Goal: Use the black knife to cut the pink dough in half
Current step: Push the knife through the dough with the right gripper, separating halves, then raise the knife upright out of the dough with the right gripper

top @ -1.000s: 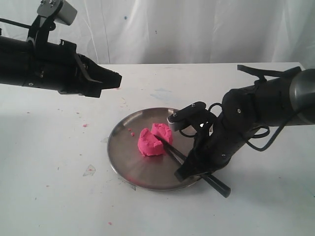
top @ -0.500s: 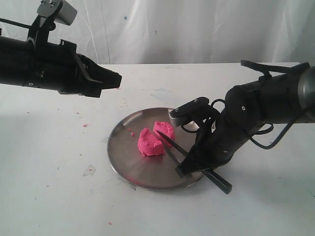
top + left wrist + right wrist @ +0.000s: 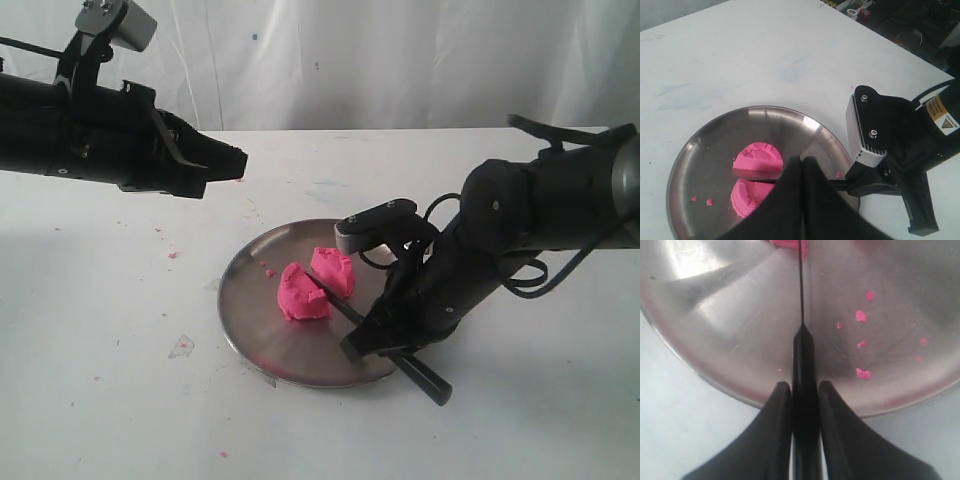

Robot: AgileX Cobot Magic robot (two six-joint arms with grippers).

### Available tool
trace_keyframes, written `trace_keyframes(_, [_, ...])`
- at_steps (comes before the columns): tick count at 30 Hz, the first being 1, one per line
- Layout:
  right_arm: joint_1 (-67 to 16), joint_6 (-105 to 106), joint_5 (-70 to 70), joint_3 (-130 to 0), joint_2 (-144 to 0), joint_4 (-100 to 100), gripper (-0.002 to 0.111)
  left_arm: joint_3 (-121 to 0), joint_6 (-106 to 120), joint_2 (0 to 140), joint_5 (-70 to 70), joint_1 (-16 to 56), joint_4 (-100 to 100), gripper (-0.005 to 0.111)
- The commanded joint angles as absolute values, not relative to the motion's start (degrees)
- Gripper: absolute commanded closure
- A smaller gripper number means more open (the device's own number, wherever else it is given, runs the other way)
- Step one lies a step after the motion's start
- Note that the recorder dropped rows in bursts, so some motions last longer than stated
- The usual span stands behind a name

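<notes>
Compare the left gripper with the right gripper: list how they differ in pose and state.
The left gripper hangs in the air above the table, off the steel plate; the right gripper sits low at the plate's rim.
The left gripper is shut on nothing; the right gripper is shut on the black knife, fingers on its handle.
The right gripper's knife lies between the two chunks of pink dough; the left gripper touches no dough.
Both are black.

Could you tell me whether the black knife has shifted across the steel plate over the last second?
Yes. The black knife, held by the right end effector, has slid leftward over the steel plate; its tip now sits in the gap between the pink dough halves.
</notes>
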State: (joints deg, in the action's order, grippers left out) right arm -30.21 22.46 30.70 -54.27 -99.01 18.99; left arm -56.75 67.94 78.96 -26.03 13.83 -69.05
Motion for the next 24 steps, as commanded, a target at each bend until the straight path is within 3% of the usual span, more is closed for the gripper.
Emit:
trace_keyframes(1, [-30.23,25.71,32.08,-54.2,-98.4,21.47,0.108,-56.51,67.72,78.39,-26.97,13.85,-69.71,0.107])
trace_keyframes(24, [-29.63,15.07,24.71,-54.2,-93.53,16.72,0.108,-56.51,67.72,78.39,-26.97,13.85,-69.71,0.107])
